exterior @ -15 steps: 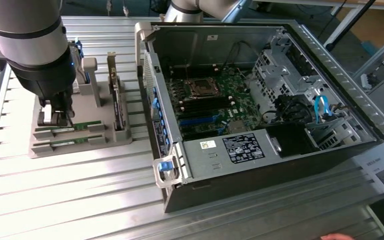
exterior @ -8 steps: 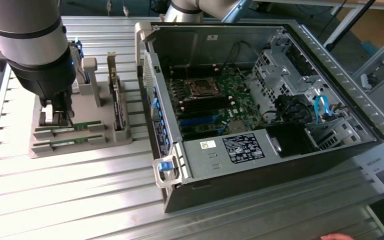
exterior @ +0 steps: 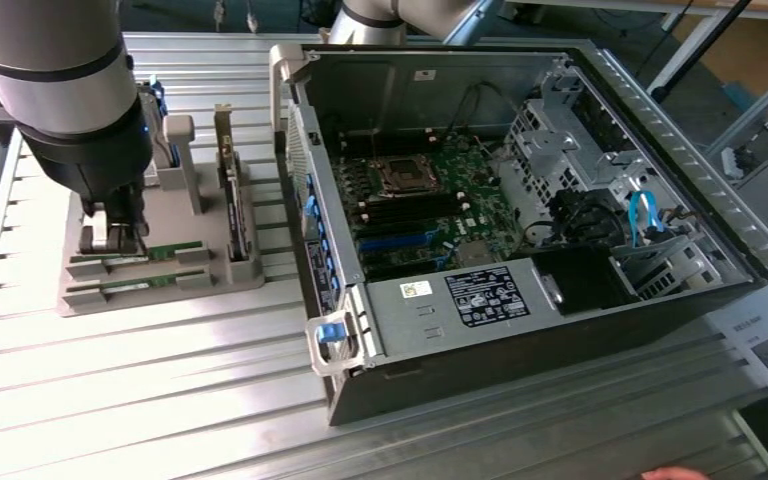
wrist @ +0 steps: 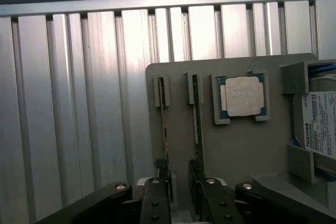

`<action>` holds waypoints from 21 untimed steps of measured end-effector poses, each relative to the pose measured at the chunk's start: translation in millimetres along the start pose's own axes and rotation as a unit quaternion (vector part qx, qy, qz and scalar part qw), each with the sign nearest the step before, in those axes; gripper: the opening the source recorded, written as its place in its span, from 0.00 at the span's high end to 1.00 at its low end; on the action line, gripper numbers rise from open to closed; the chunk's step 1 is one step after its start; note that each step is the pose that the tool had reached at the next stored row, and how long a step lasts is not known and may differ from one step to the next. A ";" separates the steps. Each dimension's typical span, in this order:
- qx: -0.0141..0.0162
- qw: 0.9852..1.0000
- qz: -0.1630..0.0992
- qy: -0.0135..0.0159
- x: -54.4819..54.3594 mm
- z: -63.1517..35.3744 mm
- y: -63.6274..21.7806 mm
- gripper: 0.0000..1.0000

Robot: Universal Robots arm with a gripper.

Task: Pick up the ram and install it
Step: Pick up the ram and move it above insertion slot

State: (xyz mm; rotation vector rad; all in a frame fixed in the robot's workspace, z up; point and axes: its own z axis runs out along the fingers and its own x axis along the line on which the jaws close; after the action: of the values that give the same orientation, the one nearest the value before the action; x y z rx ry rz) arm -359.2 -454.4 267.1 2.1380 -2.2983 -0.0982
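Note:
Two thin green ram sticks stand on edge in slots of a grey holder (wrist: 236,150): one ram stick (wrist: 164,124) and a second ram stick (wrist: 198,119) beside it. My gripper (wrist: 179,179) hangs open just above their near ends. One black fingertip (wrist: 157,182) overlaps the first stick's end, and the other overlaps the second's. Nothing is gripped. In the exterior view the gripper (exterior: 115,238) is low over the holder (exterior: 157,285) at the left, where a strip of green ram (exterior: 164,250) shows beside it.
The open computer case (exterior: 518,330) lies to the exterior view's right, with its motherboard (exterior: 418,215) exposed. The holder also carries a silver processor (wrist: 243,95), a hard drive (wrist: 320,124) and an upright dark card (exterior: 235,205). A hand (exterior: 678,473) shows at the bottom edge.

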 end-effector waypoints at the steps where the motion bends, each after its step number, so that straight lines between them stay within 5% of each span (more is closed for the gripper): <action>1: 0.000 1.000 0.000 0.000 0.1 1.1 -0.1 0.70; 21: 0.000 1.000 0.000 0.000 2.0 22.5 -1.2 0.70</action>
State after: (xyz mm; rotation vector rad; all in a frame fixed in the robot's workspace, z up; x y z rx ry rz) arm -359.1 -455.4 244.5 2.1382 -2.2983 -0.0985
